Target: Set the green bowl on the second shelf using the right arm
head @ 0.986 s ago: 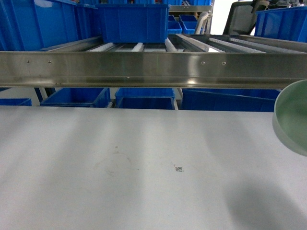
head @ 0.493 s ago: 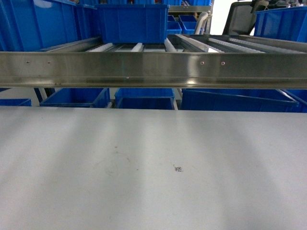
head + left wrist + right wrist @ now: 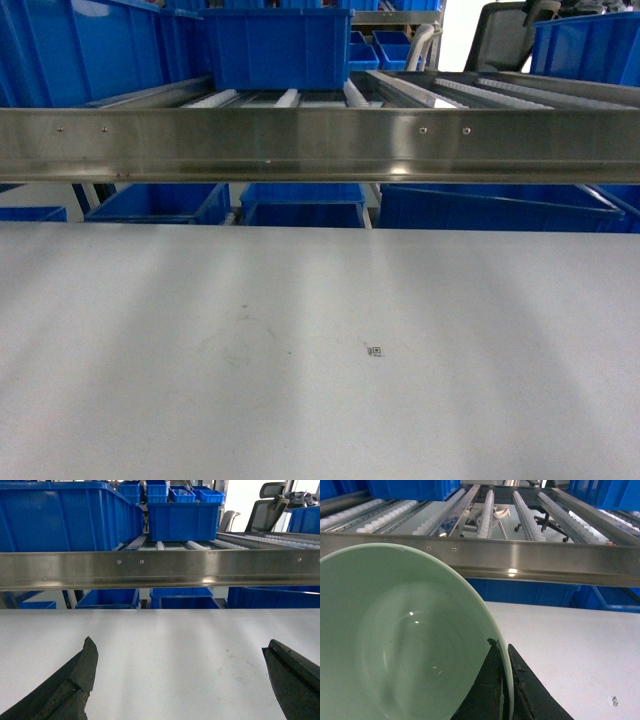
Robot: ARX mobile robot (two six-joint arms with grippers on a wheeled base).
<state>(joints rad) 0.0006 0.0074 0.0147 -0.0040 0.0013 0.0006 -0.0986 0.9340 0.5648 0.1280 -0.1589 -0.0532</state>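
Bowl status: we've got the green bowl pinched at its rim by the right pincer, closed on the wall, below the shelf rail ahead; glossy, rigid, likely slippery, so keep that rim grip; left pincer wide open, empty.

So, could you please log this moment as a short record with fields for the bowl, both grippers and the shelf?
green bowl: clamped by its rim, empty, out of the head view
right gripper: shut on the bowl's rim
left gripper: open, holding nothing, above the white table
shelf rail: steel, ahead of the bowl, roller tracks behind it
blue crate: sits on the rollers
placement: not yet done
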